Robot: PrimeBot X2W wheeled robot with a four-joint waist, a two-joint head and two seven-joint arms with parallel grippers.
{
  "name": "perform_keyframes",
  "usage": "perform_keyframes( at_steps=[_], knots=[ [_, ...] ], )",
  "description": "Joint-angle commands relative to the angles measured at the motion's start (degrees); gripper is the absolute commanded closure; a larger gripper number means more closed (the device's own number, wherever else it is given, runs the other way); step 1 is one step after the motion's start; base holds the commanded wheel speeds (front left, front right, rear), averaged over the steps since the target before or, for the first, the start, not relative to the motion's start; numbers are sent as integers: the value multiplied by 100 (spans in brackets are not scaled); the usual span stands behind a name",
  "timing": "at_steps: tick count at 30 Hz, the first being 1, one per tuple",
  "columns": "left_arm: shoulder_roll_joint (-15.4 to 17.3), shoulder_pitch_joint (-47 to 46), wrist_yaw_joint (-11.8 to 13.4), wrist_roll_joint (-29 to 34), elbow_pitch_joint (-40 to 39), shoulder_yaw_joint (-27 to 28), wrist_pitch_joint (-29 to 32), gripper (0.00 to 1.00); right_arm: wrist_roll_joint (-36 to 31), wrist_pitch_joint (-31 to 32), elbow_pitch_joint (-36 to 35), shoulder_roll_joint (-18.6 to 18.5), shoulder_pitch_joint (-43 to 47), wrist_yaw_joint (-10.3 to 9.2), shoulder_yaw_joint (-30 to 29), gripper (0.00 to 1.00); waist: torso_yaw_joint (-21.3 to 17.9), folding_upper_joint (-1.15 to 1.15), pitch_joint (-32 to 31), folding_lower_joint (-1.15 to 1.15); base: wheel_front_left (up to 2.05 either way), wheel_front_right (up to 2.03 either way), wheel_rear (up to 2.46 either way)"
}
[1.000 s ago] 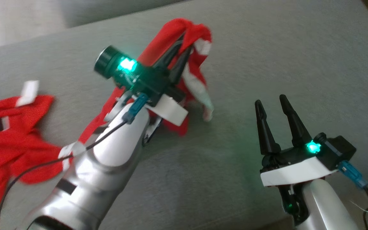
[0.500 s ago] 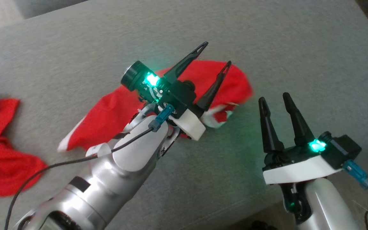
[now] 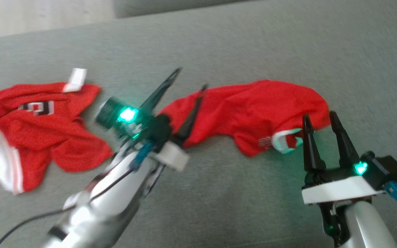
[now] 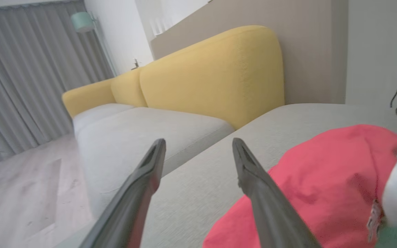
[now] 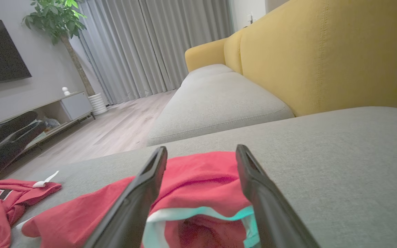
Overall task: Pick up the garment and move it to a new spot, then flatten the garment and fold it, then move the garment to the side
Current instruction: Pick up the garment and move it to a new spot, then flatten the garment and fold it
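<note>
Left gripper point(image 3: 191, 77): blurred, fingers apart, empty.
Right gripper point(image 3: 318, 115): fingers apart, partly hiding garment point(image 3: 253, 110) trim.
Shirt point(image 3: 36, 127): cushion point(image 3: 288, 51) left side, partly cut off.

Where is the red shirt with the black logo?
The shirt lies far left on the grey cushion in the head view, left of the left gripper.
</note>
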Motion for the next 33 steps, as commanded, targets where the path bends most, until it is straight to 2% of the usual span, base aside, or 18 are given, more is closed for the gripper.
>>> perform_keyframes(
  at_steps=[1, 7, 13, 21, 26, 33],
  knots=[
    [219, 70, 92, 48, -285, 292, -23, 0, -52, -60, -137, -29, 16, -4, 69, 0, 387, 0, -335, 0, 0, 0, 0],
    [792, 1314, 461, 23, -1071, 803, -23, 0, -89, -60, -61, -29, 195, -4, -81, 0, 650, 0, -610, 0, 0, 0, 0],
    [905, 2455, 725, -73, -1709, 1264, -23, 0, -104, -60, -41, -29, 321, -4, -192, 0, 767, 0, -727, 0, 0, 0, 0],
    [640, 2773, 580, 149, -1927, 1517, -24, 0, -225, -60, 63, -29, 244, -4, -722, 0, 723, 0, -632, 0, 0, 0, 0],
    [520, 2732, 457, 269, -1896, 1615, -24, 0, -358, -60, 518, -29, 81, -4, -1286, 0, 658, 0, -493, 0, 0, 0, 0],
    [393, 2664, 283, 370, -1817, 1705, -24, 0, -593, -60, 1311, -29, -243, -4, -1262, 0, 667, 0, -289, 0, 0, 0, 0]
  ],
)
